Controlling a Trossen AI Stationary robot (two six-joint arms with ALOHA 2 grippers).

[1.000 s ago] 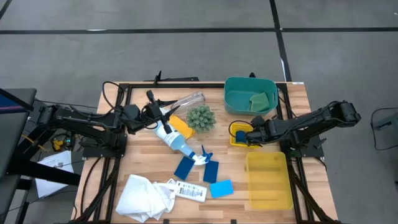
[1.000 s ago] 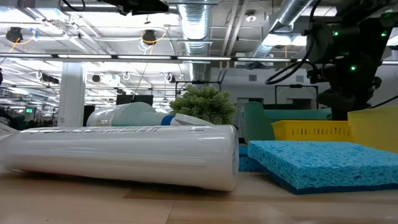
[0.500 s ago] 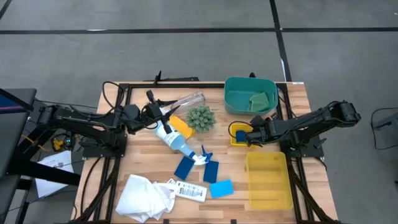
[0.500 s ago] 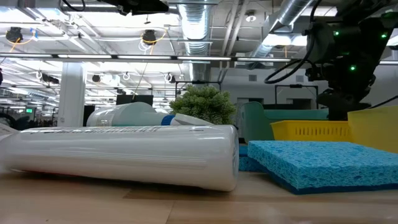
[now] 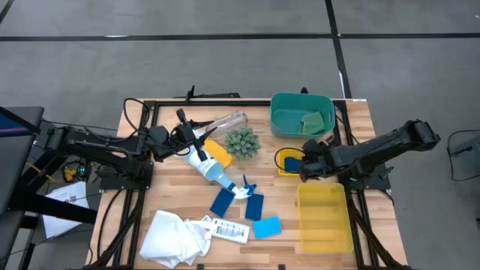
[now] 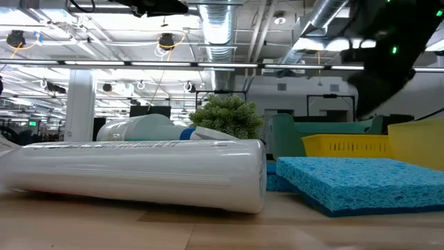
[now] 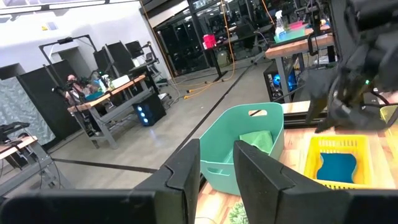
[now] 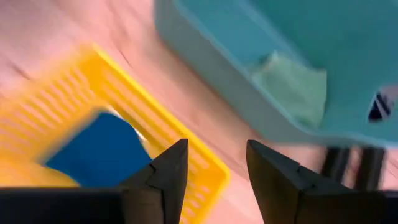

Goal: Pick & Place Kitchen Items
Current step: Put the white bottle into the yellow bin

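Four blue sponges show. Three lie together near the front of the wooden counter [image 5: 172, 195]: one blue sponge [image 5: 221, 201], a second [image 5: 254, 206] just beside it, and a lighter third [image 5: 267, 227] a little nearer the front. The fourth blue sponge [image 5: 292, 163] sits inside the small yellow basket [image 5: 283, 169]. One green sponge [image 5: 313, 120] lies in the teal bin [image 5: 279, 105]. One yellow sponge [image 5: 218, 153] lies beside the spiky green plant ball [image 5: 241, 141].

There is one spray bottle [image 5: 212, 170] lying on its side, one clear cup [image 5: 225, 121] also on its side, and one white cloth [image 5: 174, 235] at the front corner. A white labelled tube [image 5: 227, 230] lies next to the cloth. A big yellow bin [image 5: 323, 216] stands on the right side.

The right gripper [image 5: 305, 169] is just beside the yellow basket, fingers [image 8: 166, 174] apart and holding nothing. The left gripper [image 5: 196, 136] waits by the cup; its fingers [image 7: 186, 173] look only a little apart, though the view is poor.

The counter stands on a grey floor. Beyond it is a big room with desks, screens and silver pipes overhead.
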